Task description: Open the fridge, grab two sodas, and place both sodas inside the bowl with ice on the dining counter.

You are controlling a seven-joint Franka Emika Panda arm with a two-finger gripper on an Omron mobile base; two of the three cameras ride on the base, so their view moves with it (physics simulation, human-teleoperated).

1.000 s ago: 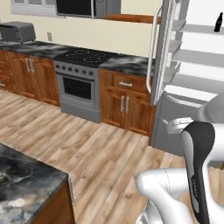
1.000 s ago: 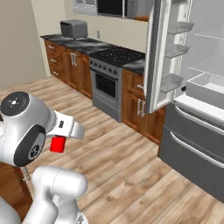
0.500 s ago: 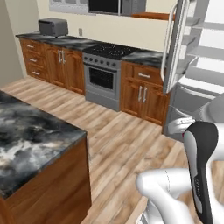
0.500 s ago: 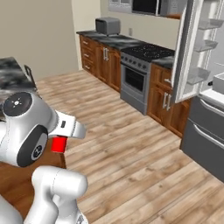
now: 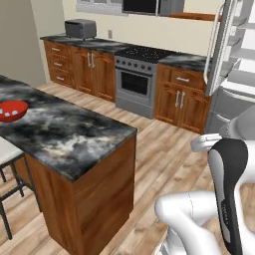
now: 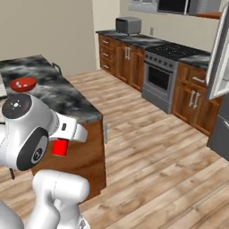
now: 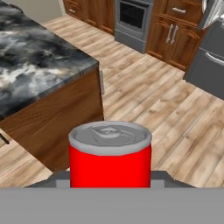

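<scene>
My gripper [image 6: 60, 145] is shut on a soda, which here is a red can with a silver top [image 7: 110, 155], low in front of my base. The hand view looks over the can at the corner of the dining counter [image 7: 39, 65], whose dark marbled top sits on a brown base. The red bowl [image 5: 11, 110] rests on that counter [image 5: 69, 137] at its far left, well away from the can. From the right side the bowl [image 6: 23, 83] shows pale specks inside. The grey fridge [image 5: 230, 102] stands at the right with its door [image 5: 221, 45] swung open.
A stove [image 5: 137, 79] and brown cabinets [image 5: 182, 97] line the far wall, with a toaster [image 5: 79, 28] on the worktop. A stool [image 5: 7, 154] stands at the island's near left. Wooden floor [image 6: 152, 134] lies open between the island and the stove.
The base has swung left, so the whole scene has slid right. The fridge has moved to the edge and the island with the bowl has come into view. The can stays in my grip.
</scene>
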